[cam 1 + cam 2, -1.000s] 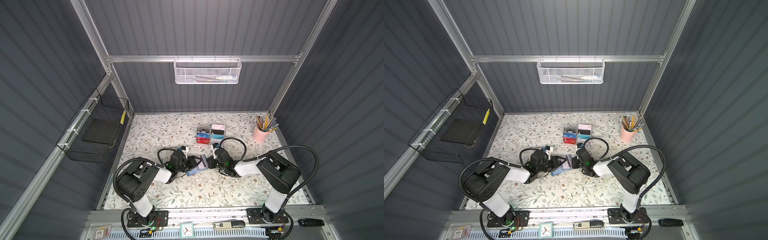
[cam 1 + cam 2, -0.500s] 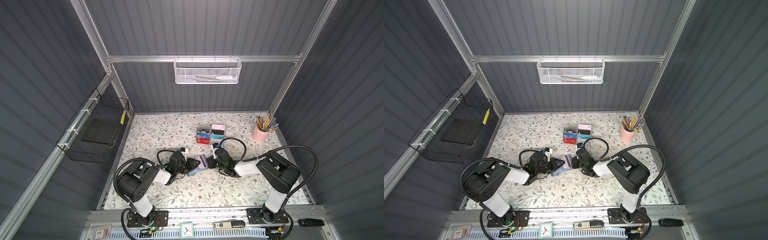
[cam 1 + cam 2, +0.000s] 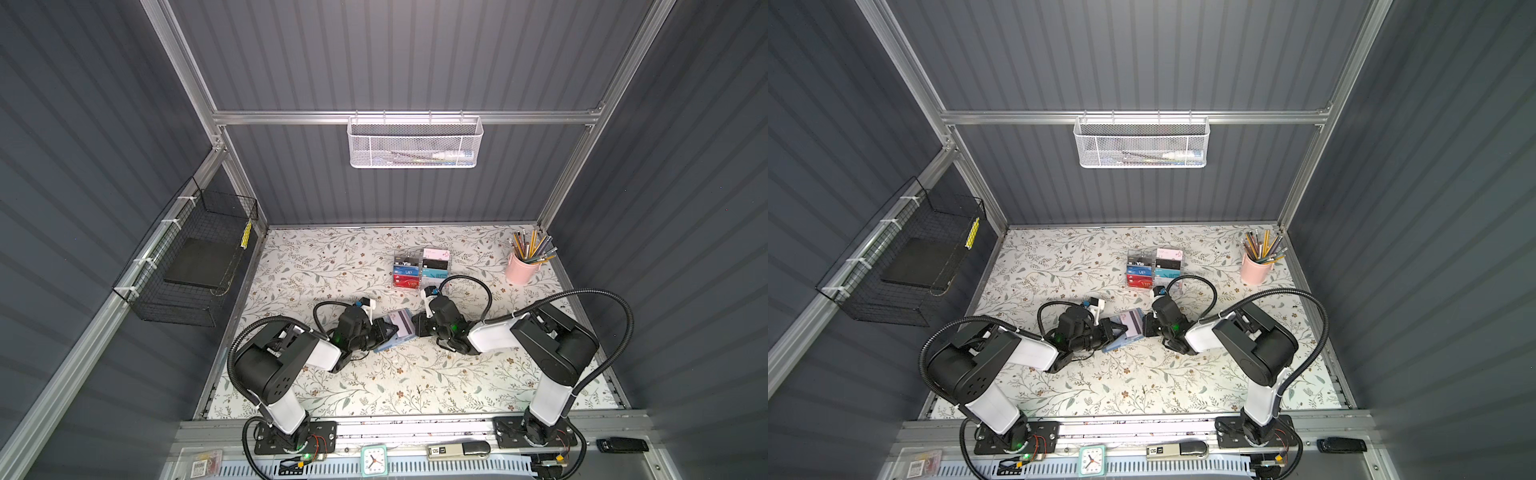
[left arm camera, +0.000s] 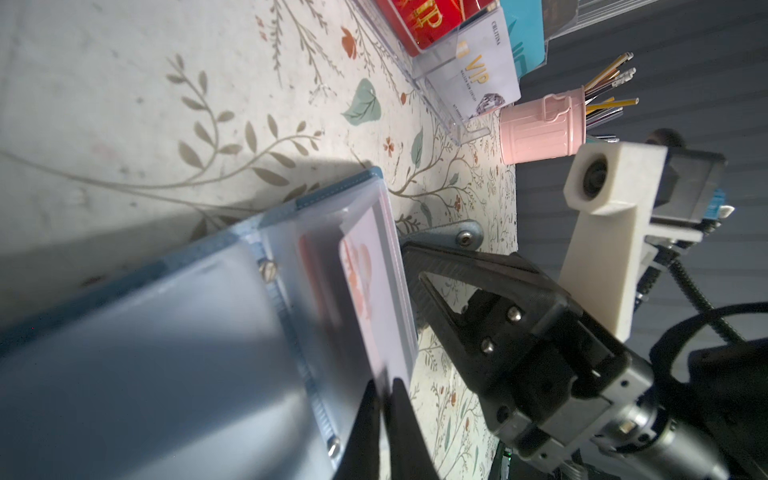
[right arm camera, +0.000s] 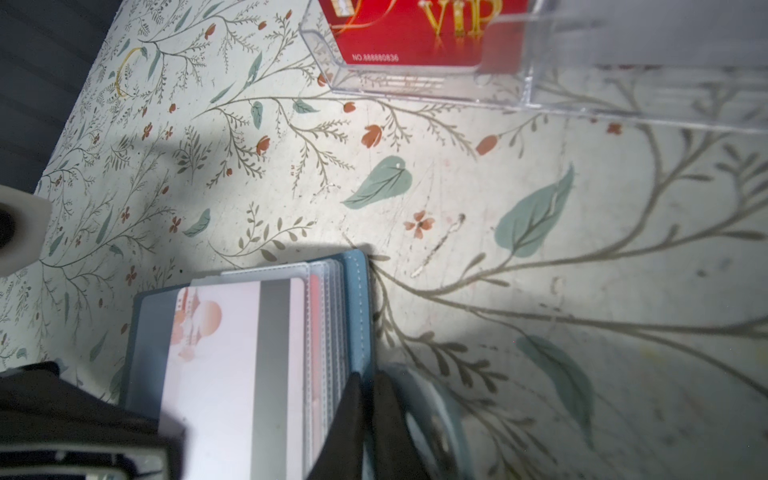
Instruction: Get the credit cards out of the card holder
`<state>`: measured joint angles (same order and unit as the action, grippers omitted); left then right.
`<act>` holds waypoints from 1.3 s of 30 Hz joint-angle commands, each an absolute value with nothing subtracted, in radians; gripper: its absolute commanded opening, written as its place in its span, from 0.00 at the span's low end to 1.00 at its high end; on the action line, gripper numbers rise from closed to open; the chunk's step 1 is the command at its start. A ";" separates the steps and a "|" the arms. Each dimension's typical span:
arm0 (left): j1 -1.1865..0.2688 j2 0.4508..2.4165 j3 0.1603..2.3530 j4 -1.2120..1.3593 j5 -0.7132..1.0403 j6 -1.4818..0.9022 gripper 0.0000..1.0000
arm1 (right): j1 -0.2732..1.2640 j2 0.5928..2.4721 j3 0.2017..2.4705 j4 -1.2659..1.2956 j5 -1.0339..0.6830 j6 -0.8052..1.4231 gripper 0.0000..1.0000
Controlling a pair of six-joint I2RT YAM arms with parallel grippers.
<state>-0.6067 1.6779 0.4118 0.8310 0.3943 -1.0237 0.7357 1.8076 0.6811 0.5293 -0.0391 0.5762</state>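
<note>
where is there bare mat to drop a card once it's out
Free: the front strip of the mat between its near edge and the card holder; the back-left stretch between the mat's edge and the clear card rack; a gap between rack and pink pencil cup. Crowded: centre, where left gripper and right gripper meet on the holder.

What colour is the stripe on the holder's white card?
Grey; the white card shows its stripe best in the right wrist view.

In both top views the left gripper [image 3: 387, 331] hides the card's [image 3: 402, 325] 9 o'clock edge, the right gripper [image 3: 416, 327] the holder's [image 3: 395, 343] 3 o'clock end.
</note>
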 commanded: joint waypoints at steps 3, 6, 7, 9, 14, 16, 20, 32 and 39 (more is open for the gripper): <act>-0.598 1.645 0.398 0.824 0.411 -0.989 0.08 | 0.747 1.866 0.666 0.408 -0.066 0.579 0.10; -0.597 1.636 0.396 0.812 0.411 -0.983 0.08 | 0.746 1.869 0.667 0.408 -0.062 0.580 0.10; -0.595 1.634 0.394 0.809 0.410 -0.982 0.07 | 0.747 1.869 0.668 0.408 -0.064 0.579 0.10; -0.595 1.628 0.390 0.805 0.408 -0.977 0.01 | 0.746 1.873 0.667 0.410 -0.066 0.580 0.10; -0.590 1.626 0.384 0.799 0.415 -0.972 0.00 | 0.746 1.875 0.669 0.410 -0.066 0.582 0.10; -0.588 1.626 0.384 0.798 0.417 -0.970 0.00 | 0.746 1.877 0.669 0.412 -0.066 0.583 0.10; -0.584 1.628 0.380 0.793 0.421 -0.962 0.00 | 0.746 1.878 0.670 0.410 -0.067 0.582 0.10; -0.561 1.630 0.365 0.776 0.443 -0.944 0.00 | 0.742 1.881 0.678 0.402 -0.070 0.576 0.10; -0.558 1.606 0.370 0.730 0.432 -0.922 0.00 | 0.741 1.878 0.680 0.397 -0.072 0.573 0.09</act>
